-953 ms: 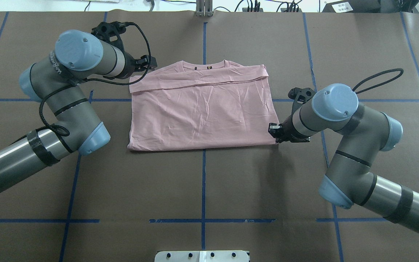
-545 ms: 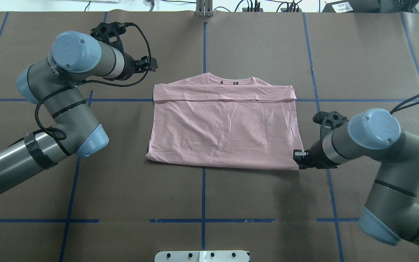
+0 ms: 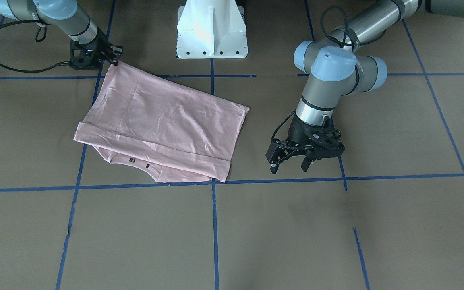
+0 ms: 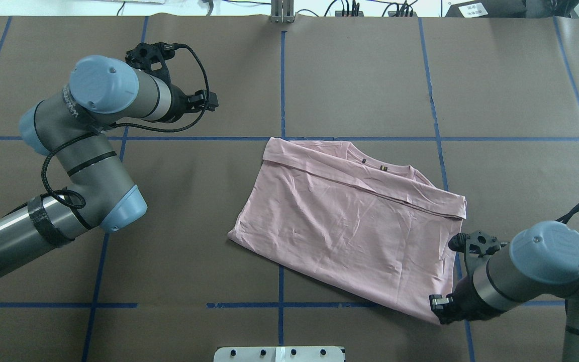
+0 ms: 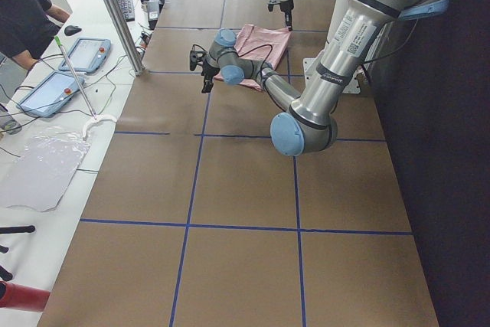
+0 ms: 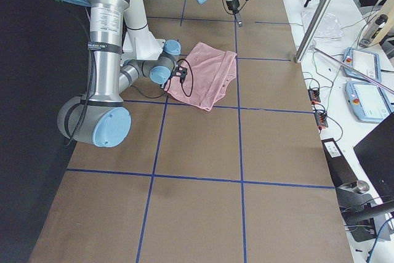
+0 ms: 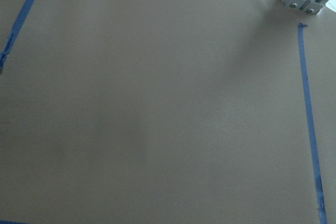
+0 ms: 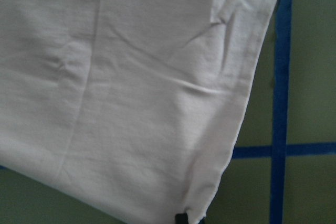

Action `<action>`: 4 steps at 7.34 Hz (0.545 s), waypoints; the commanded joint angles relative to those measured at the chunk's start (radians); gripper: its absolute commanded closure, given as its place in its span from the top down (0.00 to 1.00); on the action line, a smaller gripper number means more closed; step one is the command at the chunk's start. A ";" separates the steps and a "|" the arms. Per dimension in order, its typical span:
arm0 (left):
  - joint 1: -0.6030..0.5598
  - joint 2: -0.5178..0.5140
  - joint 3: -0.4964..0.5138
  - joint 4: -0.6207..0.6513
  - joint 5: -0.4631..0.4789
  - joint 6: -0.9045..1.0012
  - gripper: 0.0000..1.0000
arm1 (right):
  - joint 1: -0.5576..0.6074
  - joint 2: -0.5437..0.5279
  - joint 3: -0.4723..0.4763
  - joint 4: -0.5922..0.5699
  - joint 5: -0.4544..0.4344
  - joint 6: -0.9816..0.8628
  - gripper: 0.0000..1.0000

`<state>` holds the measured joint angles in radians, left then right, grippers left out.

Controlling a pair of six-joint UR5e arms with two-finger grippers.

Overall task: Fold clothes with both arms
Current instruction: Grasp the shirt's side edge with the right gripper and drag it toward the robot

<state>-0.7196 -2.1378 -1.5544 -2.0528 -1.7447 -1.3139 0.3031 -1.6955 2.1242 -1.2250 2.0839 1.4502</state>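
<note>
The clothes are one pale pink T-shirt point(image 4: 350, 226), folded, plain side up, lying askew right of the table's middle with its collar point(image 4: 375, 166) toward the far side. My right gripper point(image 4: 438, 305) is shut on the shirt's near right corner, seen also in the front view point(image 3: 113, 56). The right wrist view is filled with pink cloth point(image 8: 131, 77), with a black fingertip point(image 8: 181, 217) at the hem. My left gripper point(image 3: 288, 165) hangs open and empty over bare table, well left of the shirt point(image 3: 163, 121).
Brown paper with blue tape lines point(image 4: 282, 75) covers the table. The white pedestal base point(image 3: 212, 30) stands at the robot's side. A metal post point(image 4: 282, 12) rises at the far edge. A person point(image 5: 23, 13) stands by tablets beyond the table's far side.
My right gripper has dragged the shirt's corner toward the robot and rightward, so the whole shirt slid and turned askew. The left arm barely moved and stays clear of the cloth.
</note>
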 commanded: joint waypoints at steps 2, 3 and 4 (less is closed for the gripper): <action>0.025 0.001 -0.021 0.005 0.001 -0.011 1.00 | -0.148 -0.006 0.055 0.009 -0.010 0.149 1.00; 0.035 0.001 -0.054 0.038 -0.002 -0.010 1.00 | -0.125 -0.004 0.088 0.009 -0.025 0.159 1.00; 0.086 -0.002 -0.112 0.159 -0.015 -0.016 1.00 | -0.060 0.003 0.118 0.012 -0.044 0.157 1.00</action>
<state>-0.6769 -2.1376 -1.6098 -1.9974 -1.7490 -1.3253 0.1914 -1.6987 2.2042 -1.2162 2.0614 1.5965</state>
